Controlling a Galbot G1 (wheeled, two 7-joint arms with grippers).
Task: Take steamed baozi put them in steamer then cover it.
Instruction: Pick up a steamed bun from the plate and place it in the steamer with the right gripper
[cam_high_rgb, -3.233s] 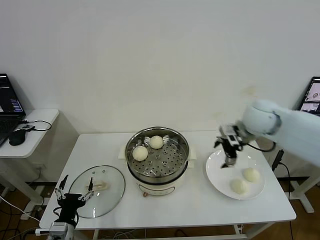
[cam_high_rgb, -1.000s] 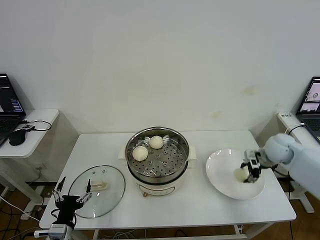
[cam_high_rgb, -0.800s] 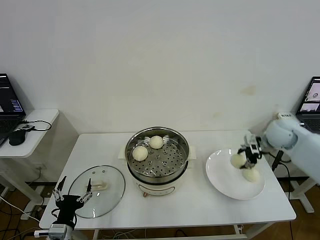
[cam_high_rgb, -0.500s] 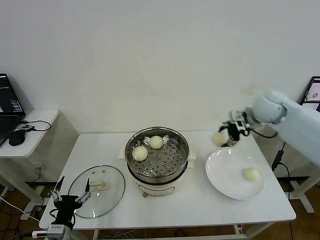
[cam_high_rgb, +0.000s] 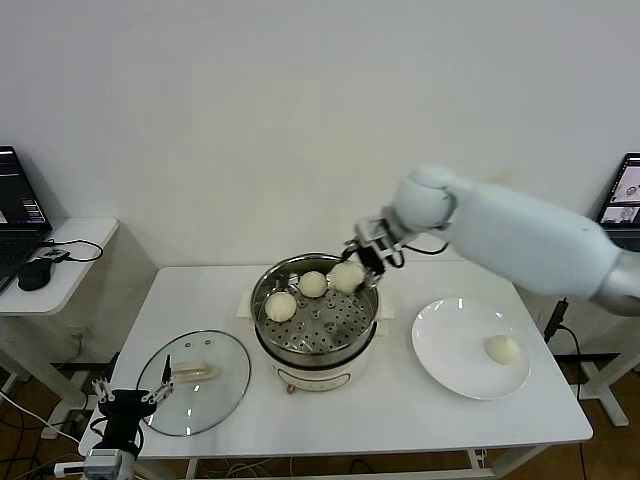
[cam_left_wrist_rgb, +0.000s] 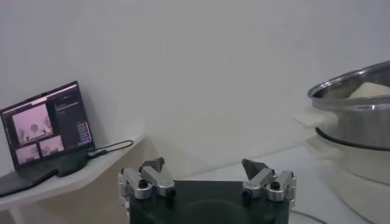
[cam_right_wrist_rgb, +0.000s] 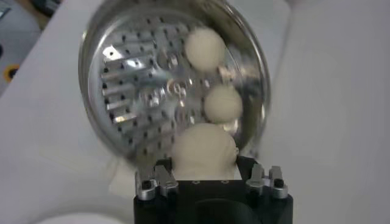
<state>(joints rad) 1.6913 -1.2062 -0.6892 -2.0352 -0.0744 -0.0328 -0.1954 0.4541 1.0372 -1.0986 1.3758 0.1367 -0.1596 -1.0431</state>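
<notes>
The steel steamer (cam_high_rgb: 315, 335) stands mid-table with two steamed baozi (cam_high_rgb: 280, 306) (cam_high_rgb: 313, 284) on its perforated tray (cam_right_wrist_rgb: 140, 85). My right gripper (cam_high_rgb: 360, 262) hangs over the steamer's back right rim, shut on a third baozi (cam_high_rgb: 347, 276). The right wrist view shows that baozi (cam_right_wrist_rgb: 204, 152) between the jaws of the right gripper (cam_right_wrist_rgb: 205, 173), above the two baozi (cam_right_wrist_rgb: 205, 49) (cam_right_wrist_rgb: 223, 103) in the tray. Another baozi (cam_high_rgb: 502, 348) lies on the white plate (cam_high_rgb: 450, 335). My left gripper (cam_high_rgb: 125, 400) (cam_left_wrist_rgb: 203, 167) waits open at the table's front left corner.
The glass lid (cam_high_rgb: 200, 375) lies flat on the table left of the steamer, beside the left gripper. A side table with a laptop (cam_high_rgb: 18, 205) and a mouse (cam_high_rgb: 35, 277) stands at the far left. Another laptop (cam_high_rgb: 625, 195) is at the far right.
The right gripper lifted one baozi off the plate and carried it left to above the steamer. One baozi is left on the plate. The left arm barely shifted.
</notes>
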